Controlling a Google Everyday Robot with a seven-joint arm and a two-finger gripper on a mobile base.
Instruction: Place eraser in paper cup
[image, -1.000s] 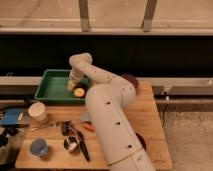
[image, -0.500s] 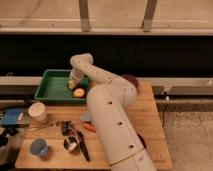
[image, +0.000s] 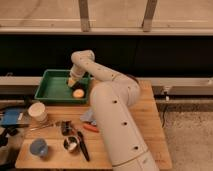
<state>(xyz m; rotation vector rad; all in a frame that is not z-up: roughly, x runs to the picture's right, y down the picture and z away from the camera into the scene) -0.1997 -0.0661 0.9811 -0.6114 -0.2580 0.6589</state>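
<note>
My gripper (image: 71, 83) reaches down into the green tray (image: 50, 76) at the back left of the table. It is shut, just above and left of an orange ball (image: 78, 93) lying in the tray. I cannot make out the eraser; the gripper and wrist cover the spot beneath them, and I cannot tell whether anything is held. The cream-white paper cup (image: 37, 111) stands upright on the wooden table, in front of the tray's left end and well apart from the gripper.
My large white arm (image: 112, 115) crosses the table's middle. A blue cup (image: 38, 148), a small metal cup (image: 70, 144), black tools (image: 82, 146) and a red-handled tool (image: 91, 128) lie at the front left. A blue object (image: 11, 118) sits beyond the left edge.
The gripper has stayed at the same spot in the tray and has shut over the last second. The ball and the cups have not moved.
</note>
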